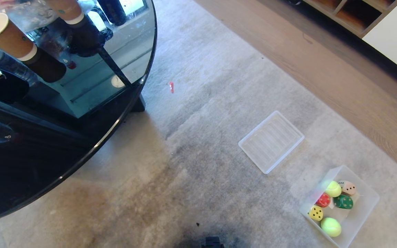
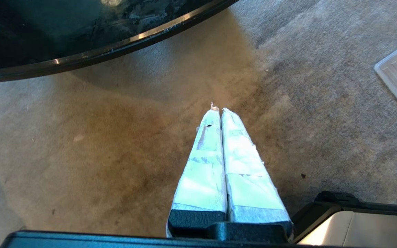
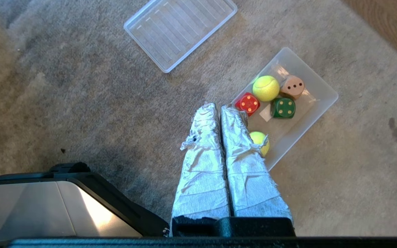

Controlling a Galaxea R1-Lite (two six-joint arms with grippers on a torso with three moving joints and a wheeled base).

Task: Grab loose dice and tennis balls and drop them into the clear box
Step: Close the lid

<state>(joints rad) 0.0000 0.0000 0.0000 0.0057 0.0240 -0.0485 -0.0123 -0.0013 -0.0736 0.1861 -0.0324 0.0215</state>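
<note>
Notably, the frosted translucent rectangular plastic box sat on the grey carpet at the robot's lower right and held all six pieces. Inside it lay the yellow dotted cube, the red dotted cube, the green dotted cube and the tan dotted cube, plus two fuzzy yellow-green tennis balls: one at the far end beside the tan cube, the other at the near end. No die or ball lay loose on the carpet in any view. A flat ridged clear tray lay apart from the box, further out on the carpet. A round black glass table carrying brown paper cups filled the left side.

Left gripper: tape-wrapped fingers pressed together, empty, above bare carpet near the table edge. Right gripper: fingers likewise closed, holding nothing, hanging over the carpet just beside the box's near wall.
</note>
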